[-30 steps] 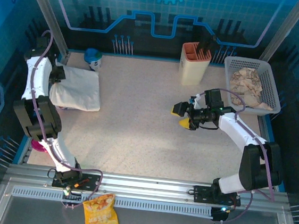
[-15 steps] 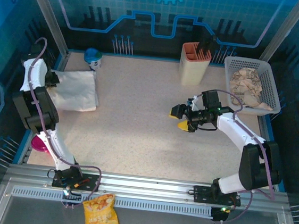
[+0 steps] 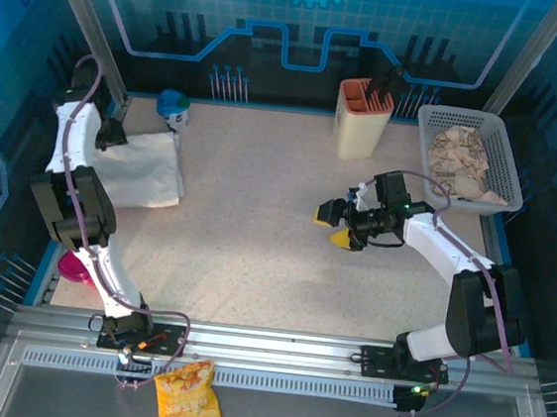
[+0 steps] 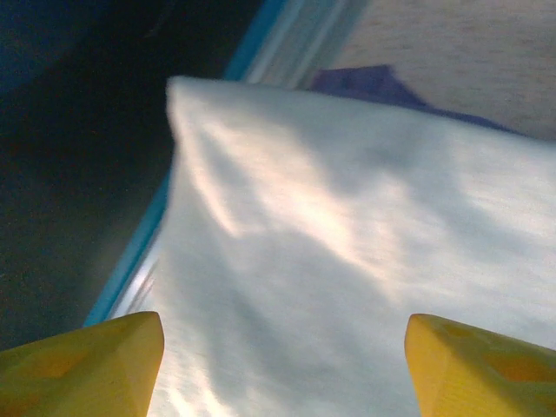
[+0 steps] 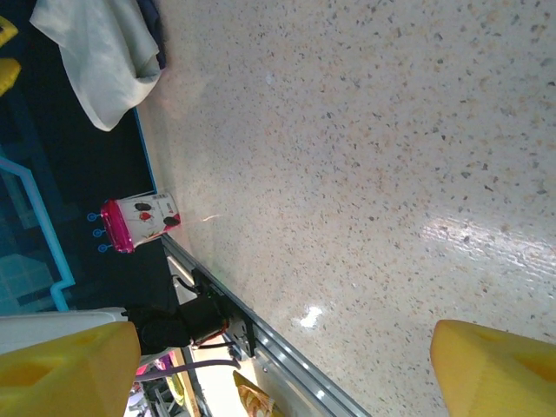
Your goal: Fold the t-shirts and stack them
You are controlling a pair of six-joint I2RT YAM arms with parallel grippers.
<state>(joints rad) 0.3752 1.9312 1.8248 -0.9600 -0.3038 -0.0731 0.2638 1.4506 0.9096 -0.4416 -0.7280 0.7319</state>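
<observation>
My left end effector [image 4: 282,369] stands wide, its yellow fingertips [image 4: 87,365] apart in the lower corners of the wrist view with nothing between them. It is over the folded white t-shirts [image 3: 145,170], which lie at the upper-left edge of the desk [image 3: 254,256] in the top view. My right end effector [image 3: 335,224] is likewise wide and empty. It hovers over bare speckled desk right of centre, well apart from the t-shirts.

I see the t-shirts [image 3: 148,170] lying at the far left edge of the counter [image 3: 254,256] with the left tool [image 3: 112,134] over their outer side, a small container [image 3: 174,110] just behind them, a basket [image 3: 502,142] in the far right corner, and the right tool [image 3: 337,223] hovering between, right of centre.
</observation>
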